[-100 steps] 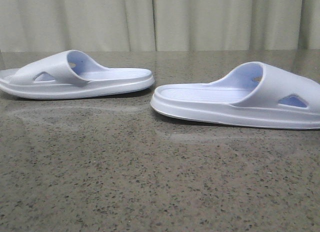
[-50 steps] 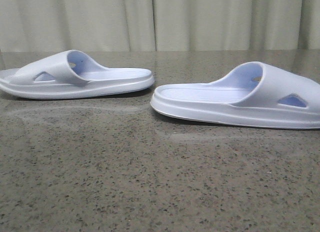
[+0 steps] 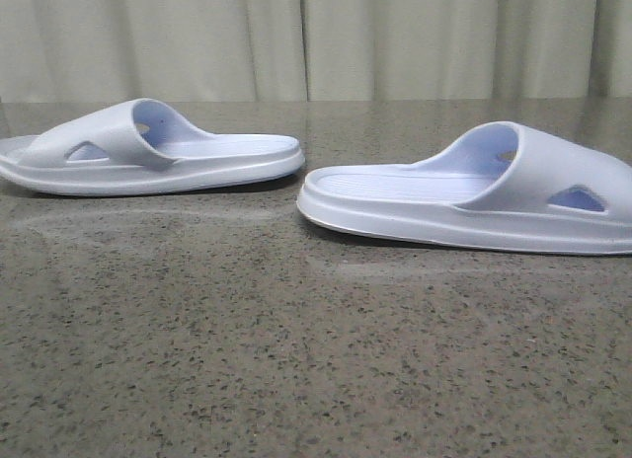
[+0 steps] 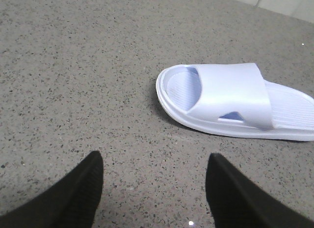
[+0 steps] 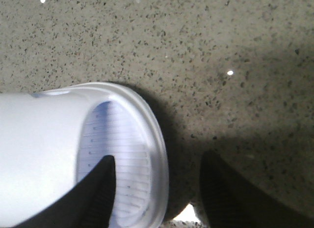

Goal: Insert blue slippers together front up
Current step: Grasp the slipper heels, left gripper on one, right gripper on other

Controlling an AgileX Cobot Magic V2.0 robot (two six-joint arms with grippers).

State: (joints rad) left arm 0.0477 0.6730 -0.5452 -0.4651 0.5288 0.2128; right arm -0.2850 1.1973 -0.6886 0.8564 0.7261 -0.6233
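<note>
Two pale lavender-blue slippers lie flat on the speckled stone table, soles down. In the front view the left slipper (image 3: 148,152) has its strap at the left. The right slipper (image 3: 474,196) has its strap at the right and runs out of frame. Neither gripper shows in the front view. My left gripper (image 4: 154,156) is open and empty over bare table, short of a slipper (image 4: 230,100). My right gripper (image 5: 158,159) is open astride the end rim of a slipper (image 5: 59,149). One finger (image 5: 100,188) is over the ridged footbed, the other (image 5: 221,188) outside the rim.
Pale curtains (image 3: 316,38) hang behind the table's far edge. The speckled tabletop (image 3: 296,359) stretches in front of both slippers. A gap of table lies between the two slippers' heels.
</note>
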